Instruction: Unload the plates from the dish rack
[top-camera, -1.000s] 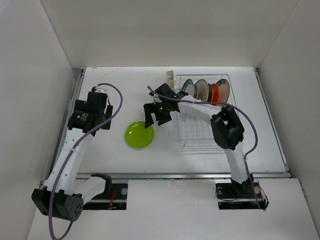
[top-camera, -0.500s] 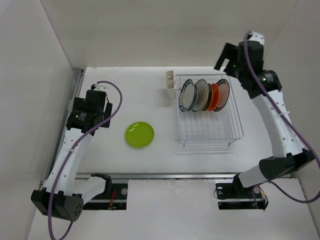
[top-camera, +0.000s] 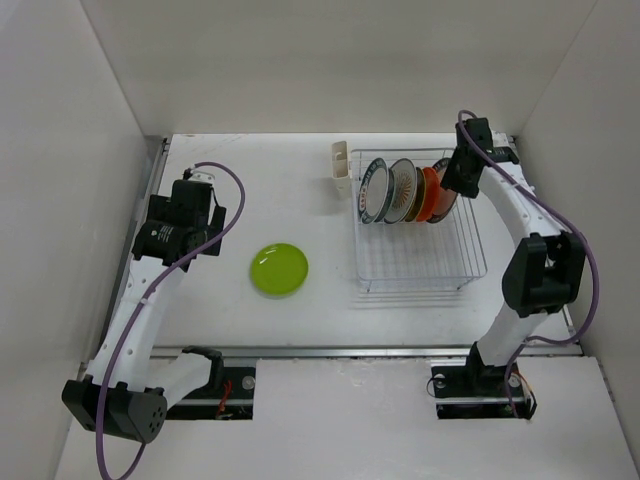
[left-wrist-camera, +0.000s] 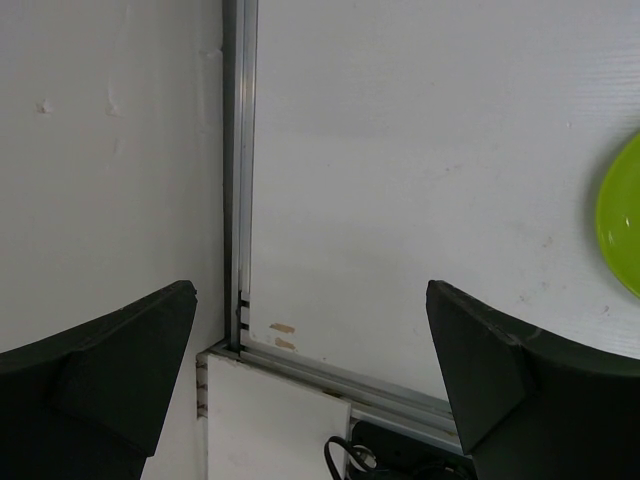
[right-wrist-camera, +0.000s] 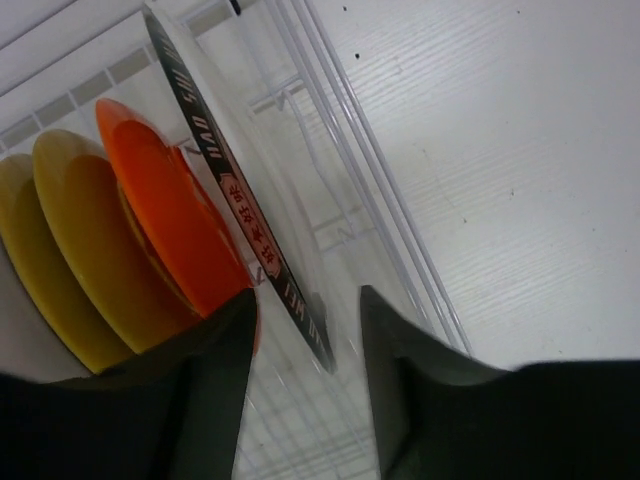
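The dish rack stands at the back right with several plates upright in its slots: a teal-rimmed white one, a brown patterned one, an orange one. My right gripper is at the rack's right end. In the right wrist view its jaws are half narrowed and straddle the rim of the last, dark-rimmed plate, with a gap on each side. The orange plate is just left of it. My left gripper hangs open and empty over the table's left edge.
A lime-green plate lies flat on the table left of the rack, and its edge shows in the left wrist view. A cream cutlery cup sits at the rack's back left corner. White walls enclose the table.
My right arm left the green plate, swung up high and came down at the rack's right end. Its jaws narrowed around the last plate's rim. The left arm has not moved.
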